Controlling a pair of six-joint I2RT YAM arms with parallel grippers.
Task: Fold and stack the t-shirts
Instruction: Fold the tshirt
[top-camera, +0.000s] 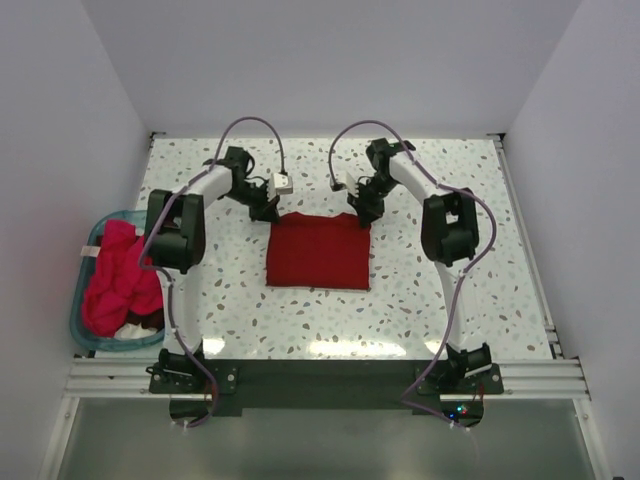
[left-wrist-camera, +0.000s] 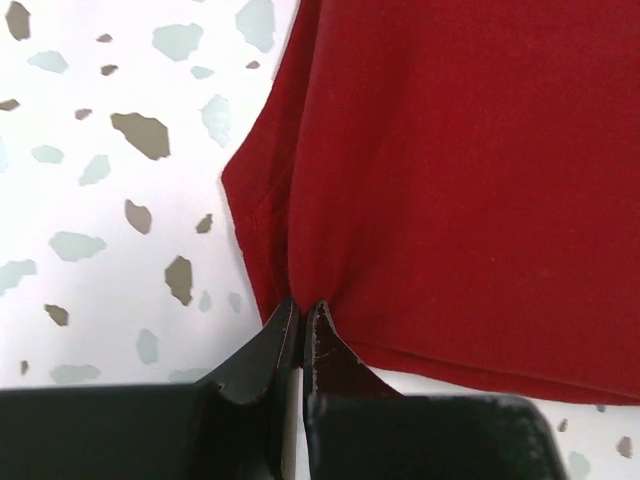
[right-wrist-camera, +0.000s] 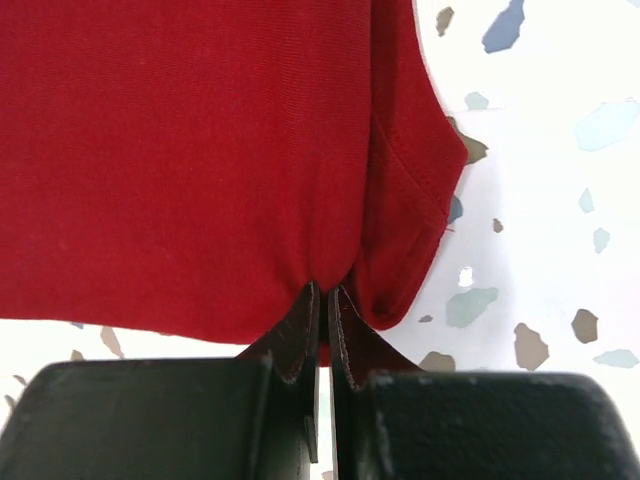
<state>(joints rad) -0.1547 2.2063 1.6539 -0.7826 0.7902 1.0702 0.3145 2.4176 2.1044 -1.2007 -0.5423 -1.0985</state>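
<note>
A deep crimson t-shirt (top-camera: 320, 251) lies folded into a rectangle on the speckled table (top-camera: 419, 306). My left gripper (top-camera: 266, 212) is shut on its far left corner; in the left wrist view the fingertips (left-wrist-camera: 301, 312) pinch the crimson cloth (left-wrist-camera: 450, 180) at its edge. My right gripper (top-camera: 365, 214) is shut on the far right corner; in the right wrist view the fingertips (right-wrist-camera: 325, 295) pinch the cloth (right-wrist-camera: 180, 150) beside a folded sleeve hem (right-wrist-camera: 415, 190). Brighter pinkish-red t-shirts (top-camera: 118, 275) lie heaped in the basket at the left.
A teal plastic basket (top-camera: 82, 310) sits at the table's left edge, holding the heap and a bit of white cloth (top-camera: 135, 329). White walls close the table at the back and sides. An aluminium rail (top-camera: 320, 378) runs along the near edge.
</note>
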